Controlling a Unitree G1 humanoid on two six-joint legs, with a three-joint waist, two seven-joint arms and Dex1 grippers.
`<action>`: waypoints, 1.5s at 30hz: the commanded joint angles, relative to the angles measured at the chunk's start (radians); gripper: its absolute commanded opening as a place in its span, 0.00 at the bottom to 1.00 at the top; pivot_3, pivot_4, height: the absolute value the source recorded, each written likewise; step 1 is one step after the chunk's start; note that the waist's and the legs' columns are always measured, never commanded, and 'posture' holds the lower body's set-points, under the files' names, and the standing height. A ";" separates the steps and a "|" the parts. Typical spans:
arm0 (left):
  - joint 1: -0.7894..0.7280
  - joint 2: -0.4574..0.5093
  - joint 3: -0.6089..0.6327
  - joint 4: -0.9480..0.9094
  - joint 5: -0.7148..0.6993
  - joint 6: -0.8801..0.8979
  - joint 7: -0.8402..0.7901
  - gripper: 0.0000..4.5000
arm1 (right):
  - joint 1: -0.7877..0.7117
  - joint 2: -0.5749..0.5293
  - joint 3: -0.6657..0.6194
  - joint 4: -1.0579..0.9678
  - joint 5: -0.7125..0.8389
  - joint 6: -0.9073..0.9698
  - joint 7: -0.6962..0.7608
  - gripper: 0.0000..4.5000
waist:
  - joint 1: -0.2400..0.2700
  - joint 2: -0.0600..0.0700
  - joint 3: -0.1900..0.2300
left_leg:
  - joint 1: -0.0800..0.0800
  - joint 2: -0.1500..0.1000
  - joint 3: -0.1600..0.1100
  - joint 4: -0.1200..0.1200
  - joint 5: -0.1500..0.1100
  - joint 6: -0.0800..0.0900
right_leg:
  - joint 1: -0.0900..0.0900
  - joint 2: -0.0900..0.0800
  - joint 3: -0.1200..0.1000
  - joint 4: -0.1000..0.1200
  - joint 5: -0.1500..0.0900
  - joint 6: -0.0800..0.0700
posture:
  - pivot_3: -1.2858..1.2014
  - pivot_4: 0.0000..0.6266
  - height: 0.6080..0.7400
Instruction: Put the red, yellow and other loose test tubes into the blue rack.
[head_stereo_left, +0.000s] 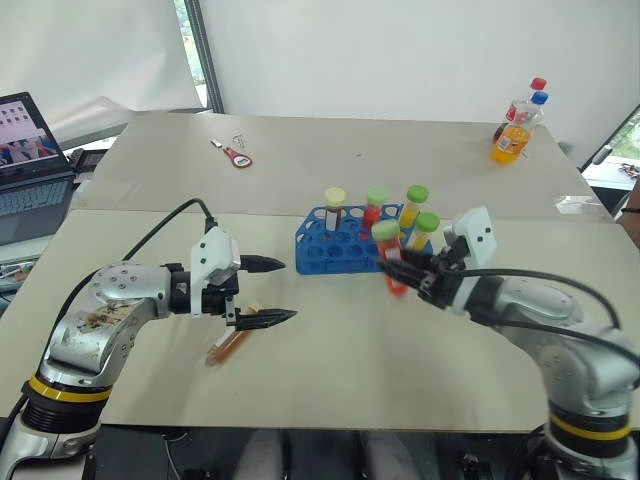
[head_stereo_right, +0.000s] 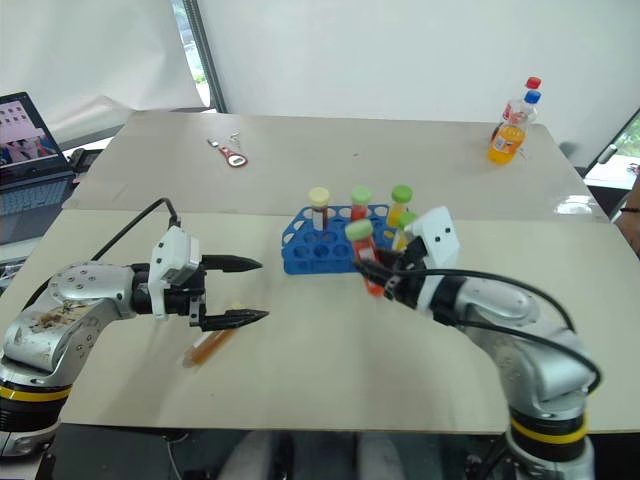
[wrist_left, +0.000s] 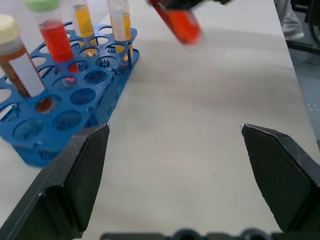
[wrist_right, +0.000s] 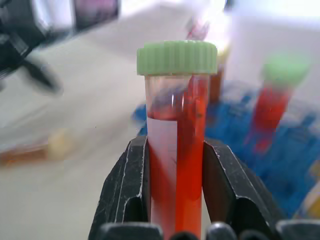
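Red tube (wrist_right: 177, 160) is being held by the right gripper (head_stereo_left: 392, 272), its black fingers (wrist_right: 227, 187) pinching the tube's sides beside the blue rack (head_stereo_left: 345, 245).

Left gripper (head_stereo_left: 275, 290) is hovering with fingers spread wide, gripping nothing, just above an amber tube (head_stereo_left: 228, 343) lying on the counter (head_stereo_left: 340, 370). Rack is holding four upright tubes: a cream-capped brown one (head_stereo_left: 334, 206), a green-capped red one (head_stereo_left: 374, 205) and two green-capped yellow ones (head_stereo_left: 414, 205). Right wrist view is showing the held tube's green cap (wrist_right: 177, 57) and liquid level; left wrist view is showing the rack's empty holes.
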 joint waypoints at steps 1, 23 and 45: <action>-0.025 -0.001 0.029 -0.041 -0.037 -0.001 0.012 1.00 | -0.026 0.064 0.079 0.109 -0.140 -0.272 -0.043 0.23 | 0.001 0.000 0.000 | 0.000 0.000 0.001 0.000 0.000 0.000 | 0.000 0.000 0.000 0.000 0.000 0.000 | 0.52 0.24 1.00; -0.071 -0.026 0.007 -0.089 -0.061 0.066 0.092 1.00 | -0.138 0.262 0.123 0.570 -0.420 -0.691 -0.278 0.23 | -0.005 0.000 0.000 | 0.001 0.000 0.000 -0.002 0.000 -0.001 | -0.001 0.000 0.000 0.003 0.000 -0.001 | 0.52 0.24 1.00; -0.118 -0.139 0.014 -0.093 -0.100 0.193 0.290 1.00 | -0.061 0.428 0.085 0.665 -0.400 -0.844 -0.386 0.23 | -0.010 0.000 0.000 | 0.002 0.000 -0.001 -0.002 0.000 -0.001 | -0.001 0.000 0.000 0.006 0.001 -0.001 | 0.52 0.24 1.00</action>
